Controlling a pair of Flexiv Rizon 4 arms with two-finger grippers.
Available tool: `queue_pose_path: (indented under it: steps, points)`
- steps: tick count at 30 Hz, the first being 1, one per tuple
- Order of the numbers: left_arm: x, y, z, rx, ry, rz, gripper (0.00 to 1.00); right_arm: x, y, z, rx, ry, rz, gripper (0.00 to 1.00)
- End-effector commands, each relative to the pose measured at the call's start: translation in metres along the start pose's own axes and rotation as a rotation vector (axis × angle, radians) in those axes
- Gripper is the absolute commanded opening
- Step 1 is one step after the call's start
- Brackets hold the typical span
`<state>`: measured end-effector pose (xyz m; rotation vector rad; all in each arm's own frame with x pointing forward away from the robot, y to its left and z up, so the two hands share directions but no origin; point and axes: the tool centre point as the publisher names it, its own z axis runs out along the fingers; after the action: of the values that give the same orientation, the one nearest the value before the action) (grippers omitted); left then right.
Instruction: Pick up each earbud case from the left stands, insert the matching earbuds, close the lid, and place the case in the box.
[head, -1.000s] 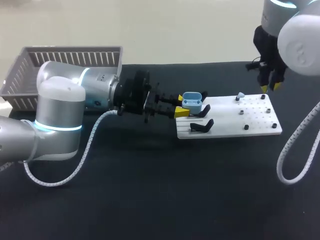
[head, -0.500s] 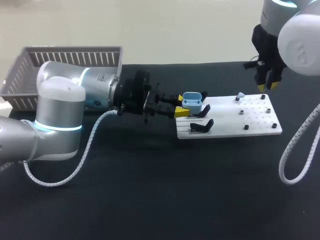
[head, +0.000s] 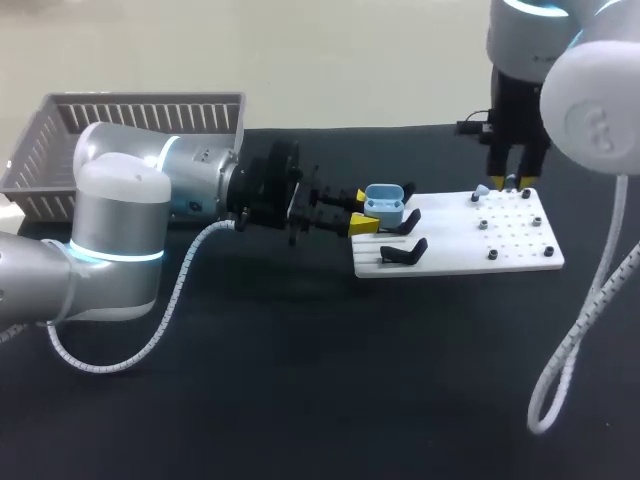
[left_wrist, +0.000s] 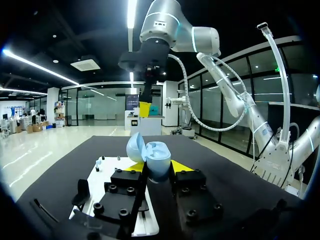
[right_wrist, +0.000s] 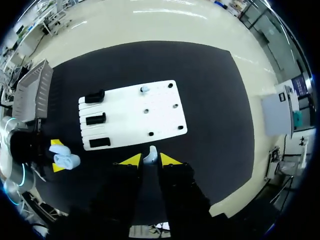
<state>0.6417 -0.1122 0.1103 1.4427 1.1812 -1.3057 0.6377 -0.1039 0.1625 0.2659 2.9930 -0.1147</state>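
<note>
My left gripper (head: 361, 210) is shut on a light blue earbud case (head: 383, 204) with its lid open, held at the left end of the white board (head: 460, 240). In the left wrist view the case (left_wrist: 154, 159) sits between the yellow tips, its lid tipped back. My right gripper (head: 511, 182) hangs over the board's far side, close to a pale blue earbud (head: 481, 190) lying there. From the right wrist, that gripper (right_wrist: 150, 160) is shut on a small pale earbud (right_wrist: 151, 153), high above the board (right_wrist: 160, 120).
Black stands (head: 404, 251) line the board's left end, and small black pegs (head: 492, 255) dot its right part. A grey slatted basket (head: 130, 125) stands at the table's far left. My right arm's white cable (head: 590, 300) hangs beside the board's right end.
My right arm has swung left and risen a little over the board's far side. My left arm and the case have stayed put.
</note>
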Motion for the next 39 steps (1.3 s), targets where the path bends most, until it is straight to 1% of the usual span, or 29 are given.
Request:
queue_pose_path:
  steps: [1,2,21,22,23,26,29,30,31,32,35,37,39]
  points:
    - [0.001,0.0,0.0,-0.002,-0.002,0.003,0.0,0.006,0.009,-0.004,-0.028,0.005,0.034,0.0]
    - [0.001,0.0,0.0,-0.002,-0.002,0.003,0.0,0.008,0.013,-0.005,-0.043,0.013,0.041,0.0]
    - [0.001,0.0,0.0,-0.002,-0.002,0.003,0.0,0.008,0.013,-0.005,-0.043,0.013,0.041,0.0]
    - [0.001,0.0,0.0,-0.002,-0.002,0.003,0.0,0.009,0.018,-0.008,-0.053,0.021,0.062,0.0]
    - [0.001,0.0,0.0,-0.002,-0.002,0.003,0.0,0.01,0.023,-0.01,-0.033,0.016,0.085,0.0]
    - [0.001,0.0,0.0,-0.002,-0.002,0.003,0.0,0.012,0.034,-0.02,-0.019,0.013,0.156,0.0]
    - [0.001,0.0,0.0,-0.002,-0.002,0.003,0.0,0.016,0.044,-0.03,-0.01,0.023,0.224,0.0]
    - [0.001,0.0,0.0,-0.002,-0.002,0.003,0.0,0.017,0.047,-0.032,-0.001,0.041,0.253,0.0]
    - [0.001,0.0,0.0,-0.002,-0.002,0.003,0.0,0.018,0.051,-0.033,0.002,0.05,0.257,0.0]
    - [0.001,0.0,0.0,-0.002,-0.002,0.003,0.0,0.02,0.054,-0.036,-0.009,0.051,0.287,0.0]
    - [0.001,0.0,0.0,-0.002,-0.002,0.003,0.0,0.022,0.061,-0.038,-0.004,0.069,0.342,0.0]
    - [0.001,0.0,0.0,-0.003,0.006,0.006,0.0,0.024,0.065,-0.039,0.002,0.088,0.364,0.0]
    - [0.002,0.001,-0.001,0.001,0.01,0.011,0.0,0.027,0.069,-0.039,0.009,0.087,0.379,0.0]
